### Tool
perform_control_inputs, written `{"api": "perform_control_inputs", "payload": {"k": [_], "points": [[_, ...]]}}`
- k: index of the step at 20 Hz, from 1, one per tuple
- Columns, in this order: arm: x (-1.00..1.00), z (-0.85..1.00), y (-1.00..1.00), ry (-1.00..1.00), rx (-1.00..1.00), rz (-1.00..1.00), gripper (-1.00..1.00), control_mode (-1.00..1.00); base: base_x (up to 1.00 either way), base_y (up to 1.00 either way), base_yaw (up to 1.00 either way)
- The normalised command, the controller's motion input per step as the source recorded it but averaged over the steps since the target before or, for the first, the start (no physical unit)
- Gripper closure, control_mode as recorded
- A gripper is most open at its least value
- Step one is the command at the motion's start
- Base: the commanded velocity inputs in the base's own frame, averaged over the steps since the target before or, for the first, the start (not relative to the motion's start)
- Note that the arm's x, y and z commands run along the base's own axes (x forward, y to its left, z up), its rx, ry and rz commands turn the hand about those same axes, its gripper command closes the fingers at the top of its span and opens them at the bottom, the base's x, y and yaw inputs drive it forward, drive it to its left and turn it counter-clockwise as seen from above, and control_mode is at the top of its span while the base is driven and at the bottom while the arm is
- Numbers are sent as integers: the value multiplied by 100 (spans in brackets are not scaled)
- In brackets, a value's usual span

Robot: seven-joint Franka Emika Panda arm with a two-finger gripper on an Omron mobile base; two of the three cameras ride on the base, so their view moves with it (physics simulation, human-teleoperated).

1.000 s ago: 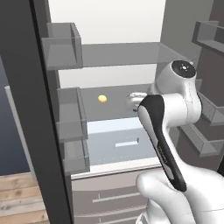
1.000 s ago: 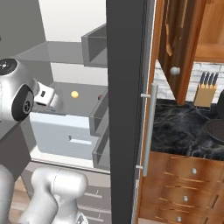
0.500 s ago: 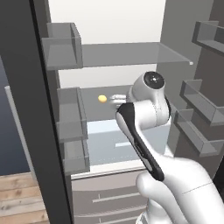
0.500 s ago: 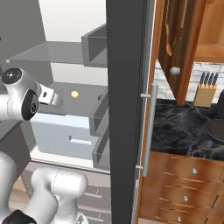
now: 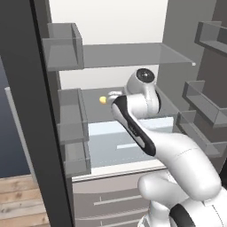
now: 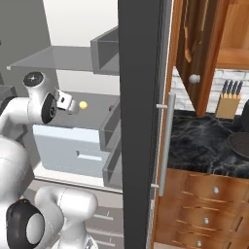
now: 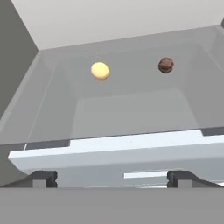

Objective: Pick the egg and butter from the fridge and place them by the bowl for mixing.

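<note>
1. Since a second ago the arm has swung leftward into the fridge (image 5: 40,133), carrying the gripper (image 7: 112,179) closer to the egg (image 7: 100,70).
2. Nearest in the hand view, the gripper's dark tips stand wide apart, holding nothing, above the pale blue drawer (image 7: 131,151).
3. Beyond, on the grey shelf (image 7: 127,105), the egg sits at 11 o'clock; a dark brown ball (image 7: 166,65) lies at 1 o'clock, well apart.
4. Reaching for the egg looks like the step in hand; next calls for advancing and closing on it.
5. Open shelf surrounds it; the shelf above limits headroom.
</note>
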Motion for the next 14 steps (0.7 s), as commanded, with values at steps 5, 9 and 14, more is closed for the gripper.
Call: {"api": "perform_control_inputs", "payload": {"k": [5, 9, 14], "points": [[57, -14, 0, 1, 0, 3, -100, -100, 0, 0, 0], [16, -13, 0, 0, 0, 0, -100, -100, 0, 0, 0], [25, -31, 4, 0, -1, 0, -100, -100, 0, 0, 0]]}}
